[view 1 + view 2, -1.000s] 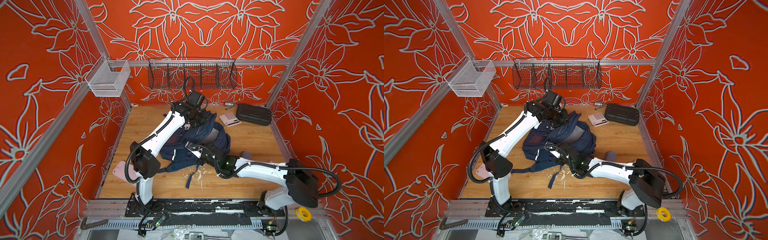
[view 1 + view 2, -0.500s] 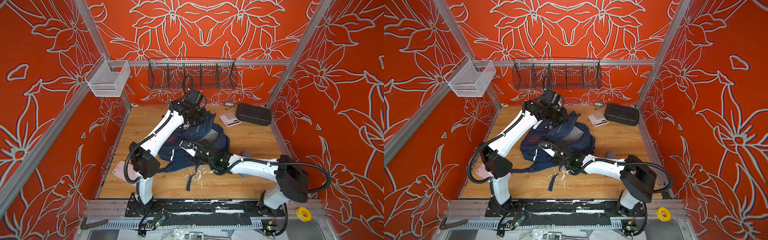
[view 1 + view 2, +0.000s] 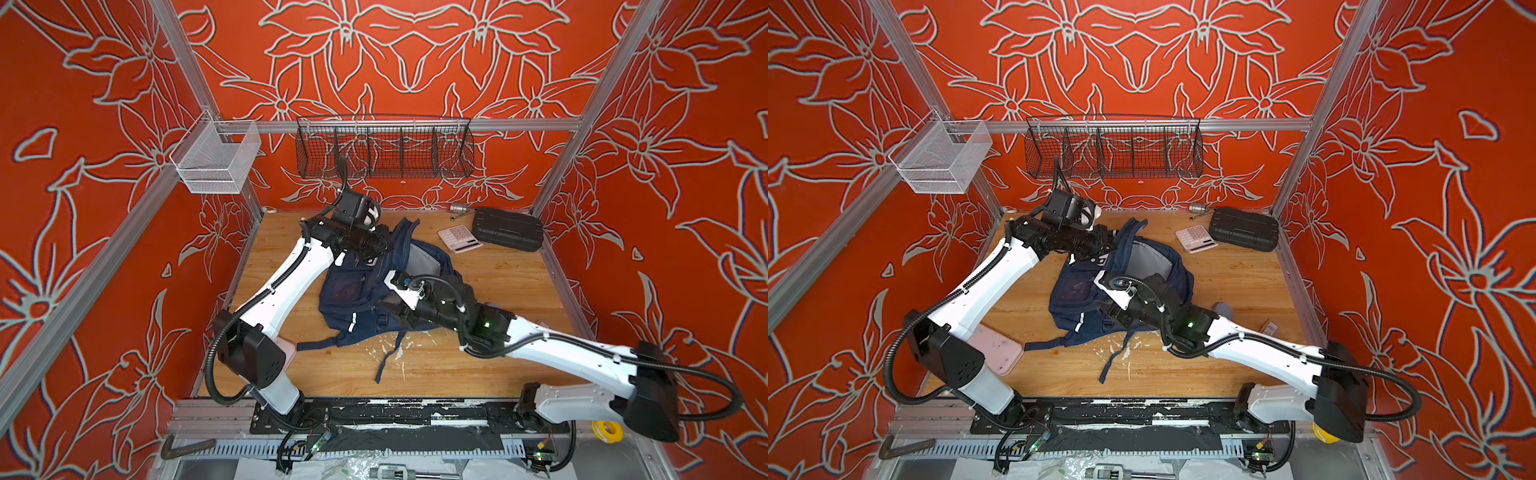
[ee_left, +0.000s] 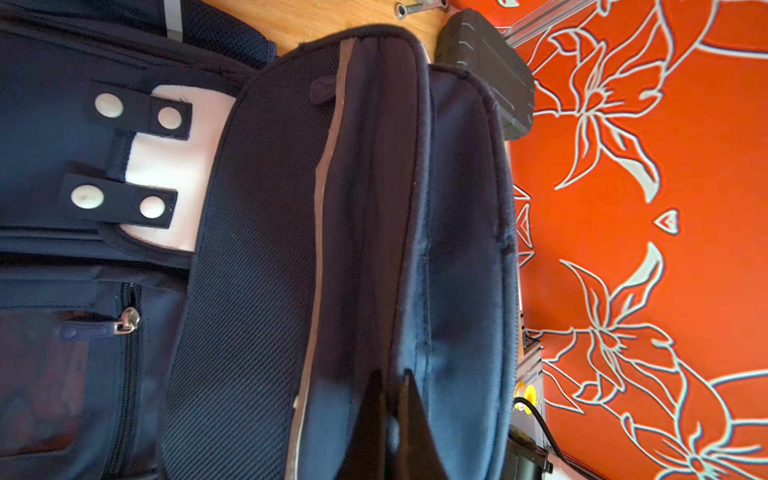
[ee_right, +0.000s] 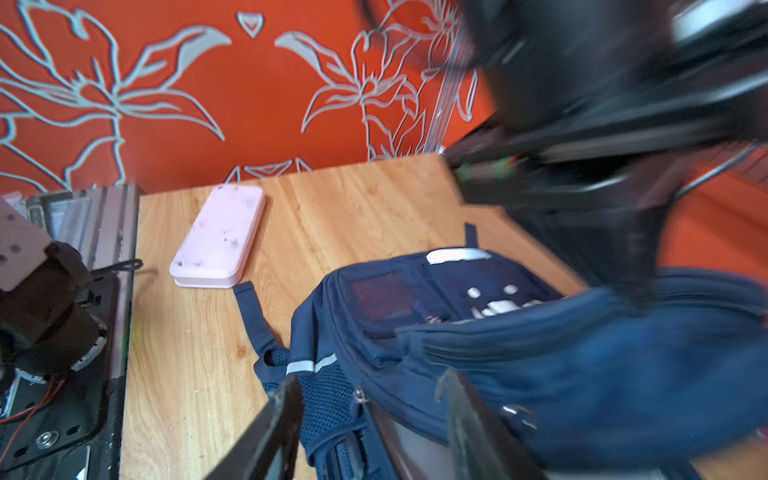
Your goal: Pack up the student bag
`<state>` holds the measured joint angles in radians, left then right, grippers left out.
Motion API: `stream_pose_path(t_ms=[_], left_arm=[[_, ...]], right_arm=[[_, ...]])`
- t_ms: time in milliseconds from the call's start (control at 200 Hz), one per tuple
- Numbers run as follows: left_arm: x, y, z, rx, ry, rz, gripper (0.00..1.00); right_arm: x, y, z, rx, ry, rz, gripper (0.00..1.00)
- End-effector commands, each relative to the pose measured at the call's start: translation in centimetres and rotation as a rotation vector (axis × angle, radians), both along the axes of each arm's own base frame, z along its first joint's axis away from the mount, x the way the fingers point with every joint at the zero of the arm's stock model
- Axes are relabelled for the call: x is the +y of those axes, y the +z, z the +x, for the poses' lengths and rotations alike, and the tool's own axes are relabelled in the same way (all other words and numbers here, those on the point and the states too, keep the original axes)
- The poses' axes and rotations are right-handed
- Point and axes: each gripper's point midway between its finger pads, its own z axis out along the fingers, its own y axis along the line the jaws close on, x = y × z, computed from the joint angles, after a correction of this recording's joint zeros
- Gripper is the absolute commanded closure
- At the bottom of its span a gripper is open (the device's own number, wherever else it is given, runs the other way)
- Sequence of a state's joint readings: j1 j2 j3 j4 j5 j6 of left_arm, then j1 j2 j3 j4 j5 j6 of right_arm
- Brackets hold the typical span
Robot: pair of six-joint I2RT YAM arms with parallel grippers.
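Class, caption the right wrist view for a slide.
Jaws apart, the right gripper faces the navy student bag; a pink case lies nearby.

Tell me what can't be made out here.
Contents of the student bag: both top views, the right arm overlaps its opening.
The left arm: right wrist view, motion blur.
The pink case: a top view, mostly under the left arm.
A small item by the table's right edge: too small.

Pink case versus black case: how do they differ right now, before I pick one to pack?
The pink case is pale and smooth; the black case is dark and ribbed. The pink case lies at the front left of the table; the black case lies at the back right, beside the calculator. Both lie flat and closed, outside the bag.
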<state>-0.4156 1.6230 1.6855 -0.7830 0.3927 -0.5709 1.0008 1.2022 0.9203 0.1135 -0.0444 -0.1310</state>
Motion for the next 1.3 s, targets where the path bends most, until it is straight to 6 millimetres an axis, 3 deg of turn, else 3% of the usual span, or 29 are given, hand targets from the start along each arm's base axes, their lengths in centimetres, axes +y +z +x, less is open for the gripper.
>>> stream_pose_path(t_ms=[0,80,160,295,420,570,706,851,971,1166,1291], left_arm=[[-1.0,2.8,0.5,-0.133,-0.091,-0.085,1.00],[-1.3,2.8,0.5,-0.145,-0.116,-0.102,1.00],[-1.1,2.7,0.8,-0.150,-0.114,-0.098,1.00],[-0.8,2.3,0.6,-0.152,-0.116,-0.089,1.00],[-1.0,1.6,0.3,-0.132,-0.118,-0.115,1.00],[-1.2,1.2,0.5,-0.135,-0.093,-0.155,1.00],[-1.4,1.1,0.9,-0.155,-0.074,-0.185,1.00],[-2.0,0.6,0.9,-0.144,-0.085,-0.190,1.00],[-2.1,0.0,1.0,-0.124,-0.086,-0.178,1.00],[-2.0,-0.6,1.3,-0.105,-0.080,-0.155,1.00],[-2.1,-0.5,1.6,-0.094,-0.086,-0.137,1.00]], right_arm=[[-3.0,0.0,0.7,0.085,-0.109,-0.032,0.41],[-7.2,1.4,3.0,0.109,-0.307,0.004,0.39],[-12.3,1.5,5.4,0.179,-0.529,0.033,0.35],[-19.9,-1.2,7.6,0.369,-0.811,0.050,0.30],[-23.9,-4.2,10.1,0.622,-0.978,0.280,0.31],[-24.7,-7.0,15.1,0.782,-1.033,0.614,0.38],[-24.4,-10.3,20.1,0.890,-1.036,0.698,0.41],[-23.2,-11.7,24.9,0.917,-0.980,0.714,0.44],[-24.1,-13.9,26.8,0.946,-1.070,0.721,0.45],[-25.7,-18.2,28.2,1.007,-1.191,0.772,0.48],[-26.6,-18.5,28.4,0.997,-1.232,0.807,0.49]])
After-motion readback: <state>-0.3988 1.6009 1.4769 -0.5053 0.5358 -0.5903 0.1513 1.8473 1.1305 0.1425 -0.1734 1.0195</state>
